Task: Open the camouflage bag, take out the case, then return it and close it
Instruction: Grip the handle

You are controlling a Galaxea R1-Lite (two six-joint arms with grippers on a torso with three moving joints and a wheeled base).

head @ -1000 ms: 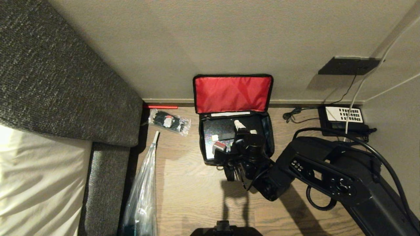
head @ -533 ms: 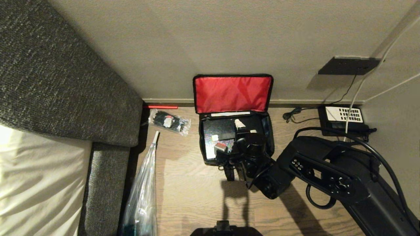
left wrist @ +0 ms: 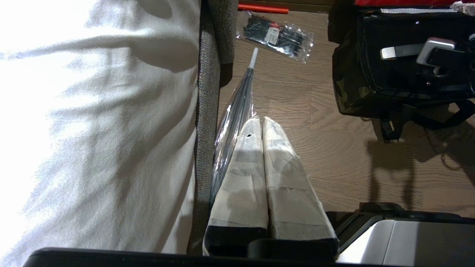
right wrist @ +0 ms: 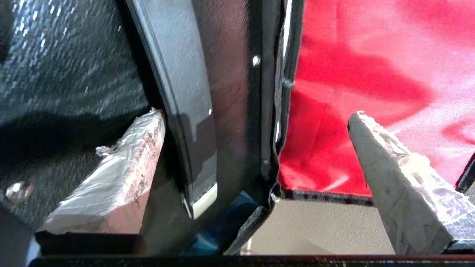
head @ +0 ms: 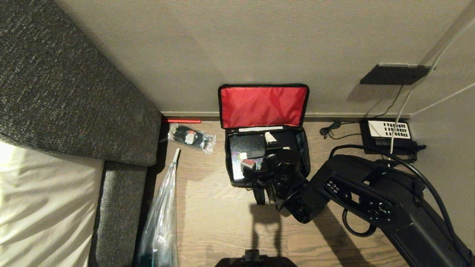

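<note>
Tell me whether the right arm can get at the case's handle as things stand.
Probably yes. The camouflage bag has its lid folded back, so the case lies exposed. The right gripper is inside the opening, jaws open, with the handle between them; nothing blocks it.

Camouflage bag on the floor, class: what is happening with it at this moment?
The camouflage bag lies open by the wall, its red lid propped up. The right gripper, fingers wide apart, reaches into the bag and straddles the handle of the black case, which sits inside. The left gripper hangs shut beside the sofa.
</note>
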